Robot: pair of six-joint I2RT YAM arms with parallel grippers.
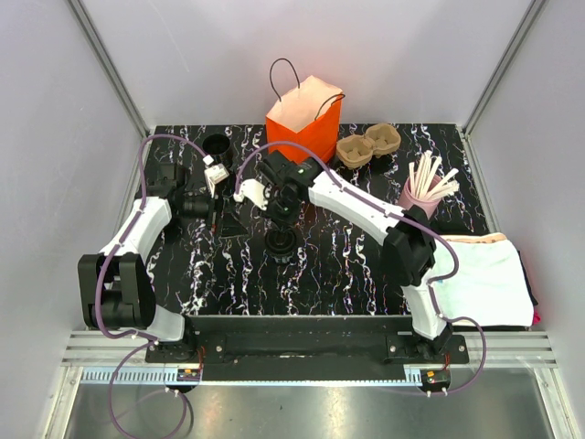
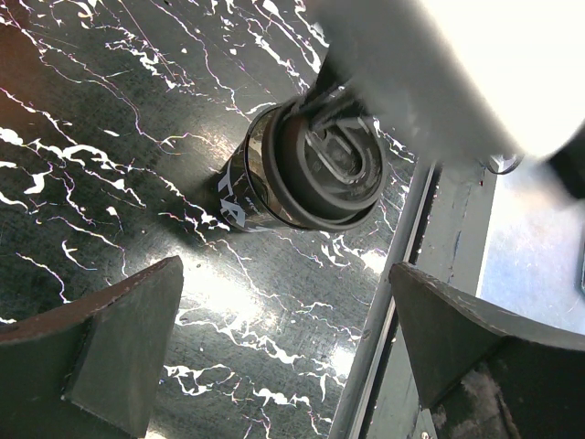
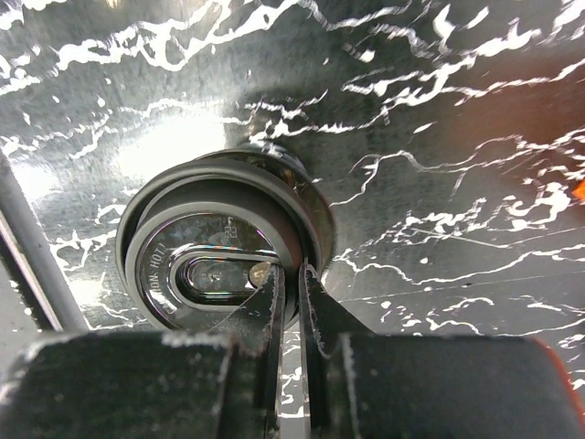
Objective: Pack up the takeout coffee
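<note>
The takeout coffee (image 1: 280, 243), a small black cup with a round black lid, stands upright on the black marble table (image 1: 347, 265) near its middle. My right gripper (image 1: 281, 219) reaches down onto it. In the right wrist view the jaws (image 3: 291, 274) are shut with nothing between them, their tips on the lid near its edge. My left gripper (image 1: 224, 206) is wide open and empty, just left of the cup. In the left wrist view its fingers (image 2: 110, 338) stand apart over bare table, with the cup (image 2: 302, 169) ahead of them.
An orange paper bag (image 1: 306, 119) stands open at the back centre. A brown pulp two-cup tray (image 1: 367, 144) lies right of it. A pink cup with white sticks (image 1: 420, 194) stands at the right. An open black cup (image 1: 218, 144) is at the back left. A white cloth (image 1: 484, 279) lies at the right edge.
</note>
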